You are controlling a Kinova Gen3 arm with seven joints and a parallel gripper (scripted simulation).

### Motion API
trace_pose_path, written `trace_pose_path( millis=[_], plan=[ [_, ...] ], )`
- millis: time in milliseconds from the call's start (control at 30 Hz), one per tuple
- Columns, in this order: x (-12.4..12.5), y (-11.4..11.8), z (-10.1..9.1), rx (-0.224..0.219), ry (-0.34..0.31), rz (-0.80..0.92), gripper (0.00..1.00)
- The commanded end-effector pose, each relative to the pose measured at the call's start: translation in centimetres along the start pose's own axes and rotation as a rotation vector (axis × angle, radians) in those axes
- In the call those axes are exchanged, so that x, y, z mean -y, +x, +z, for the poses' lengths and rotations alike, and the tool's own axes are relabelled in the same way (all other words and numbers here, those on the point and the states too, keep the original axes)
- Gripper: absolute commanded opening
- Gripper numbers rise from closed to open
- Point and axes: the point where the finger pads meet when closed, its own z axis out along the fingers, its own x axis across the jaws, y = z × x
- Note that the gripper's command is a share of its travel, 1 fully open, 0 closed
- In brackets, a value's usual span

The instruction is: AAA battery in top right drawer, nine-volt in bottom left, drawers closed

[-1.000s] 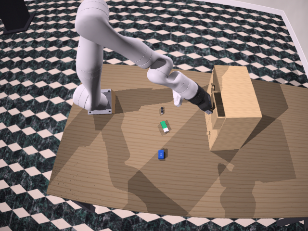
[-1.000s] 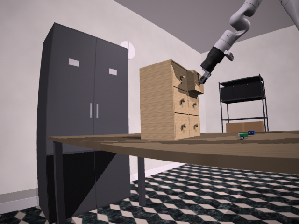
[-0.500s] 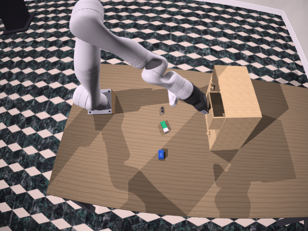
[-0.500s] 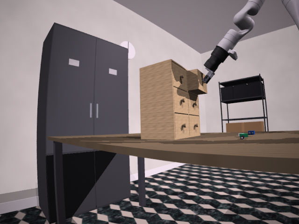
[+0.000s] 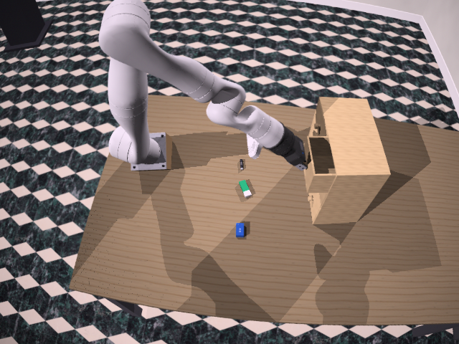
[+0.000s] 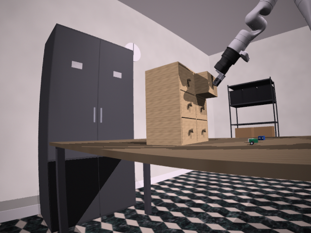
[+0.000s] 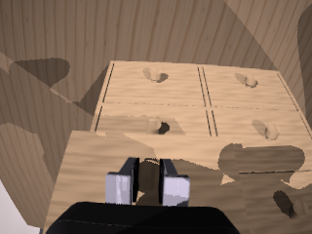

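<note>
Black-and-silver claw (image 5: pixel 304 166) (image 6: pixel 215 83) (image 7: pixel 148 174) fingers come closest in the wrist view, standing partway together and clenched on the knob (image 7: pixel 148 171) of the pulled-out drawer (image 5: pixel 323 183) (image 6: pixel 201 84) (image 7: pixel 88 163). The knob's rounded shape sits shaded between the pads. This drawer is the right one of the top row, and its tray juts well out from the chest (image 5: pixel 357 137) (image 6: pixel 163 108) (image 7: pixel 182 90); the part of its inside that the top view shows is in shadow.

The other five drawers look pushed in, and the chest stands upright on the table (image 5: pixel 148 259) (image 6: pixel 226 153). The arm (image 5: pixel 178 72) (image 6: pixel 239 41) slants down to the drawer front from its base plate (image 5: pixel 164 137), at the table's far side from the chest.

Out on the table, between base and chest, three small things lie apart in a loose row. The dark AAA battery (image 5: pixel 242 164) (image 6: pixel 251 143) is nearest the arm's shadowed side — still outside any drawer. Next comes a green-and-white block (image 5: pixel 244 188) (image 6: pixel 254 140), lying askew, and beyond it the blue nine-volt battery (image 5: pixel 239 229) (image 6: pixel 261 138) — also on the wood. Left of the chest in the exterior view rises a tall grey cabinet (image 6: pixel 75 100); a black shelf rack (image 6: pixel 229 112) stands farther off.

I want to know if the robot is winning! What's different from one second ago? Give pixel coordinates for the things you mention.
The top right drawer (image 5: pixel 321 183) (image 6: pixel 201 84) (image 7: pixel 93 166) slid farther out of the chest (image 5: pixel 356 137) (image 6: pixel 163 105) (image 7: pixel 180 93). The pincer (image 5: pixel 303 166) (image 6: pixel 216 82) (image 7: pixel 148 174) at its front moved outward too, away from the chest. The chest, little battery (image 5: pixel 242 164) (image 6: pixel 251 143), green-and-white block (image 5: pixel 244 187) (image 6: pixel 253 140) and blue block (image 5: pixel 239 229) (image 6: pixel 261 138) stayed put.
</note>
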Motion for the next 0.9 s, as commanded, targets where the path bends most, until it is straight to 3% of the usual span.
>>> trace_pose_path(
  millis=[0, 767, 867],
  plan=[
    [-0.04, 0.16, -0.09, -0.003, -0.002, -0.001, 0.37],
    [0.06, 0.16, -0.19, -0.003, -0.002, -0.001, 0.37],
    [0.06, 0.16, -0.19, -0.003, -0.002, -0.001, 0.49]
  ],
)
